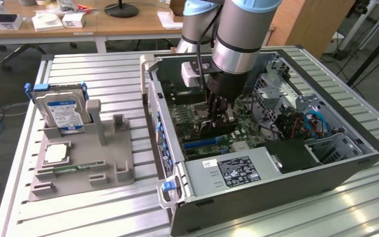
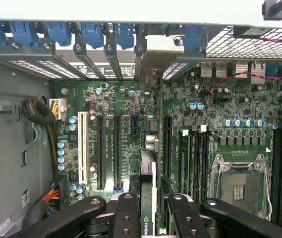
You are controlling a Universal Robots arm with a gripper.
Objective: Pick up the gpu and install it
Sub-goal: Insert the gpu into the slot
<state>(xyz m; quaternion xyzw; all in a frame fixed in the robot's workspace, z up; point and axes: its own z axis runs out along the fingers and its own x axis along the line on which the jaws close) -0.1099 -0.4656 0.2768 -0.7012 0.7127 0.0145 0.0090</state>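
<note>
My gripper (image 1: 216,117) reaches down into the open computer case (image 1: 347,163), over the green motherboard (image 1: 196,131). The gpu (image 1: 218,130) is a thin dark card held on edge between my fingers (image 2: 128,213). In the wrist view the gripper (image 2: 153,210) is shut on the gpu (image 2: 148,191), whose thin edge runs toward the rear bracket openings. The card hangs just above the motherboard (image 2: 131,104), lined up beside the long black expansion slots (image 2: 116,148). I cannot tell whether its lower edge touches a slot.
A silver hard drive (image 1: 60,111) with a blue-white label stands in a grey holder (image 1: 110,170) at the exterior view's left, with a square CPU chip (image 1: 56,152) below it. Inside the case are the power supply (image 1: 239,170), memory slots (image 2: 193,158) and the CPU socket (image 2: 240,186).
</note>
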